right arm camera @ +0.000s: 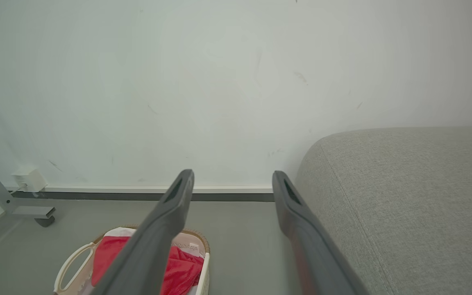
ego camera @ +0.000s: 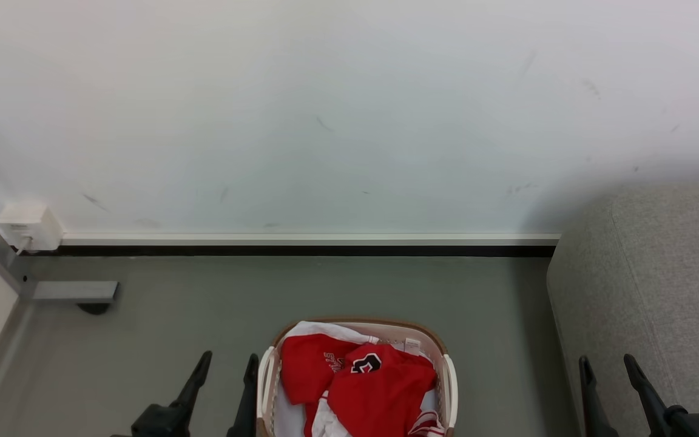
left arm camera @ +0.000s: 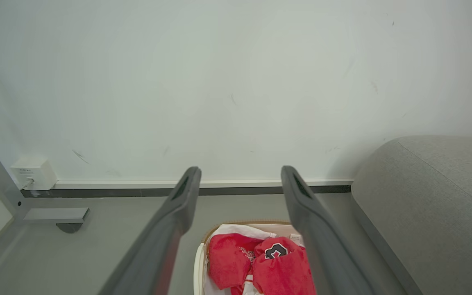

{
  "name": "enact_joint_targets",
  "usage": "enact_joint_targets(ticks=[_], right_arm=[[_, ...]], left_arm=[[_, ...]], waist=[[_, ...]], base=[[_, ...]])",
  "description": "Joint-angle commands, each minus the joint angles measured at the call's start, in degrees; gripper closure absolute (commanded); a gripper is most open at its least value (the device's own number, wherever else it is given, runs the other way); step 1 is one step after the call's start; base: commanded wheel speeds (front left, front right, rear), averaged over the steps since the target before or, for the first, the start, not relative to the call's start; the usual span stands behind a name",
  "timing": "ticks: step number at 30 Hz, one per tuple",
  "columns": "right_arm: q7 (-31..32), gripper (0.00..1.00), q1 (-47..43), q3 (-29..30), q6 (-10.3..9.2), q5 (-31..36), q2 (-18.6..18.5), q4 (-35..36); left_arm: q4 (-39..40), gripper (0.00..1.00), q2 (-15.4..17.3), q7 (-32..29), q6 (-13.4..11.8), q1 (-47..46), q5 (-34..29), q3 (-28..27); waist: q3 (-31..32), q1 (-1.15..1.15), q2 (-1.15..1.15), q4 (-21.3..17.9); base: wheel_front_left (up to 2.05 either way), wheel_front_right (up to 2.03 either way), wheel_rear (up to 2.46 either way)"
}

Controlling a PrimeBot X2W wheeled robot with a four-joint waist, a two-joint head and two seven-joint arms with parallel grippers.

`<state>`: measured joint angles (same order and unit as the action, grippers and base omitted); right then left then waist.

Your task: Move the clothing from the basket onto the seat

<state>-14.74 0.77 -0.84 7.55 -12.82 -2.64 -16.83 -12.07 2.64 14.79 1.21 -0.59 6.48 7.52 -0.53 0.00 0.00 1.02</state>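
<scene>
Red clothing (ego camera: pixel 361 382) with white trim and a black-and-white number patch lies heaped in the cream basket (ego camera: pixel 449 379) on the floor, at the bottom centre of the head view. My left gripper (ego camera: pixel 228 364) stands open just left of the basket, above floor level, nothing between its fingers. My right gripper (ego camera: pixel 609 363) stands open at the lower right, in front of the grey seat (ego camera: pixel 659 279). The left wrist view looks level past open fingers (left arm camera: pixel 182 200) at the wall, with the clothing (left arm camera: pixel 260 262) at the bottom edge. In the right wrist view the basket (right arm camera: pixel 70 264) lies lower left and the seat (right arm camera: pixel 408 196) on the right.
A white wall with a dark skirting strip (ego camera: pixel 307 249) closes the back. A white wall box (ego camera: pixel 29 226) and a grey metal frame foot (ego camera: pixel 73 292) sit at the far left. Grey-green floor (ego camera: pixel 337 285) stretches between the basket and the wall.
</scene>
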Motion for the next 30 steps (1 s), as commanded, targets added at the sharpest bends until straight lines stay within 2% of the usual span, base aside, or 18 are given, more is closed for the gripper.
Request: enact_joint_targets(ticks=[1,14,30], right_arm=[[-0.68,0.00,-0.91,0.36,-0.12,1.16,-0.43,-0.31],[-0.51,0.00,-0.84,0.78,-0.12,-1.32,-0.40,-1.35],[-0.51,0.00,-0.29,0.10,-0.12,1.62,-0.40,-2.05]], left_arm=[[0.14,0.00,0.43,0.47,0.03,0.90,-1.78,-0.18],[-0.88,0.00,0.42,0.38,0.19,1.06,0.15,-1.27],[-2.30,0.00,0.41,0.38,-0.05,0.67,1.08,-1.53]], waist=[[0.02,0.00,0.00,0.12],[0.04,0.00,0.00,0.05],[-0.11,0.00,0.00,-0.23]], base=[[0.00,0.00,0.00],[0.00,0.00,0.00],[0.00,0.00,0.00]])
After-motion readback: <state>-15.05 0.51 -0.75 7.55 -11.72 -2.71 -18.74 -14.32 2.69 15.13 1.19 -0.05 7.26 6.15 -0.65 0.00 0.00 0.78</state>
